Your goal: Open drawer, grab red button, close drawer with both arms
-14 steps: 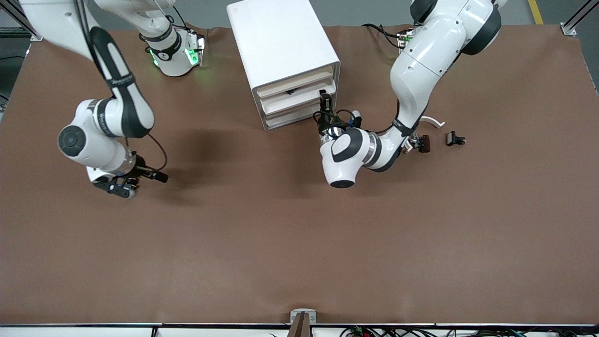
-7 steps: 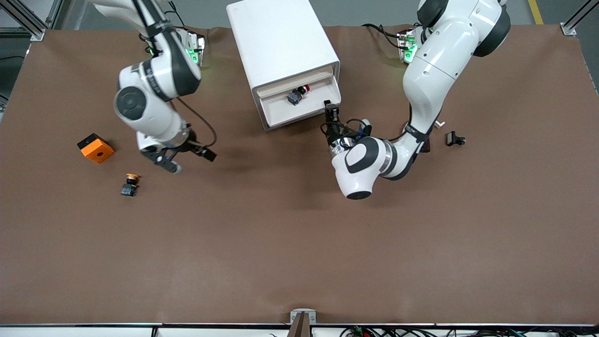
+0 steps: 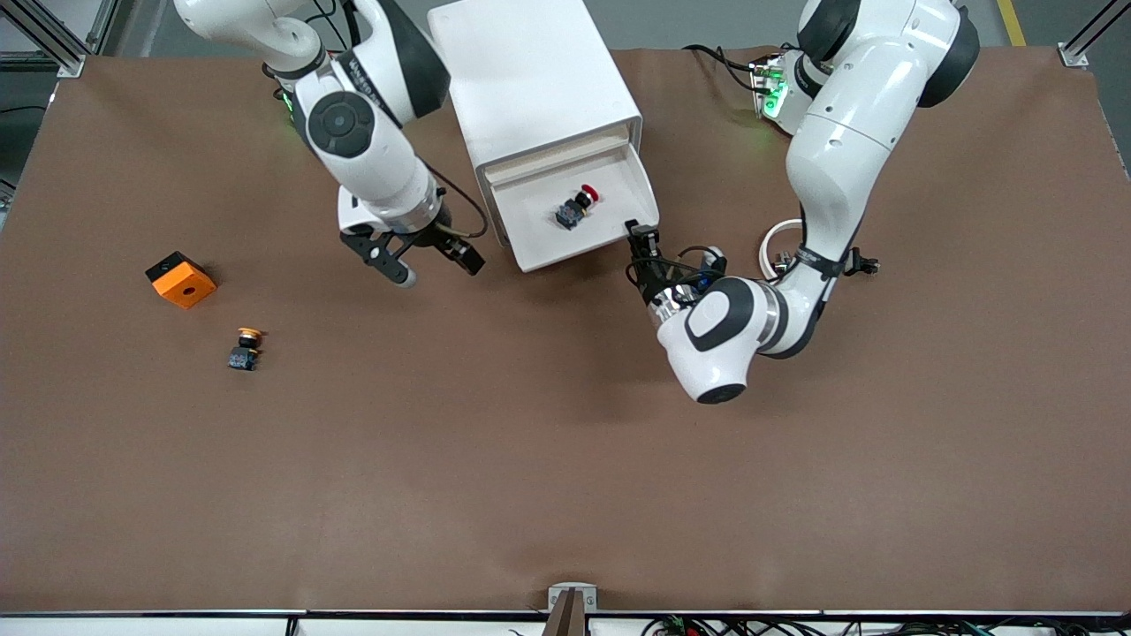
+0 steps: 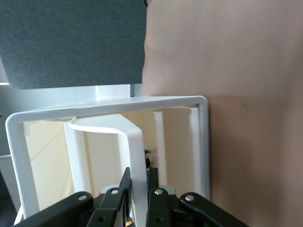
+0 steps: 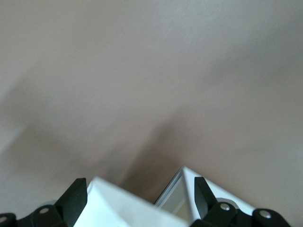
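Two arms of mine are at work over the brown table [image 3: 565,459]. Toward my right arm's end of the table an orange square block [image 3: 181,279] with a hole sits on the cloth, and nearer the front camera than it lies a yellow-capped button [image 3: 245,348], well apart from everything else. My right gripper [image 3: 422,260] hangs over the bare table just beside the white cabinet [image 3: 530,79], its fingers spread wide with nothing between them; my right wrist view shows the two black fingers [image 5: 75,201] apart with a white corner of the cabinet between and below them. The cabinet stands at the table's edge where my bases are, about midway along it. The drawer below its closed top one [image 3: 541,254] is pulled well out toward the front camera, and the red-capped button [image 3: 576,208] lies on its side inside the tray, near the middle of the floor. My left gripper [image 3: 644,240] is at the drawer's front corner toward my left arm's end, its fingers [image 4: 124,187] pinched on the drawer's pale front wall, as my left wrist view shows. Past my left forearm, a white ring [image 3: 776,243] and a small black part [image 3: 863,262] rest on the table.
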Available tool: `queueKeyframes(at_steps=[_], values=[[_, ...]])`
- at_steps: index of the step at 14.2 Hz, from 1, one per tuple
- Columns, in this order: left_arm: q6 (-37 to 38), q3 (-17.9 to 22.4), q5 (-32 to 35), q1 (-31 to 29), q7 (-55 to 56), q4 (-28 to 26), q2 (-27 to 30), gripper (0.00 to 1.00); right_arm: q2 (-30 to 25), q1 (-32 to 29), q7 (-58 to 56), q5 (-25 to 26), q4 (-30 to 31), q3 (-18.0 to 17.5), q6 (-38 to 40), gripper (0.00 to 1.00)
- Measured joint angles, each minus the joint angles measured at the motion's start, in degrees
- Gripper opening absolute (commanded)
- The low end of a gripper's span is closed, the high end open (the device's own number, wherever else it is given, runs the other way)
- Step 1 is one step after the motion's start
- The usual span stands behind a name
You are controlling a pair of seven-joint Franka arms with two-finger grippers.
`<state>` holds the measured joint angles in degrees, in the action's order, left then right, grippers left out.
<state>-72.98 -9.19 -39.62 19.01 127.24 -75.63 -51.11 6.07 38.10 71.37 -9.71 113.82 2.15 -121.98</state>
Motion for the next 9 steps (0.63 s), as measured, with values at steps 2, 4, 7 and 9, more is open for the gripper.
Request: queueKeyframes(at_steps=[2, 4, 7, 9], values=[[-1.1, 0.7, 0.0, -0.5, 0.0, 0.8, 0.0, 0.16, 0.0, 2.3, 4.1, -0.2, -2.2, 0.0, 0.5, 1.0], [-2.1, 0.7, 0.0, -1.1, 0.0, 1.2, 0.0, 0.16, 0.5, 4.1, 8.0, -0.2, -4.6, 0.0, 1.6, 1.0], [-3.2, 0.7, 0.0, -1.8, 0.0, 1.3, 0.0, 0.21, 3.0, 7.5, 13.6, -0.2, -8.0, 0.0, 2.1, 1.0], [-3.5, 0.7, 0.0, -2.0, 0.0, 1.3, 0.0, 0.5, 5.9, 10.1, 15.9, -0.2, -10.1, 0.0, 1.9, 1.0]])
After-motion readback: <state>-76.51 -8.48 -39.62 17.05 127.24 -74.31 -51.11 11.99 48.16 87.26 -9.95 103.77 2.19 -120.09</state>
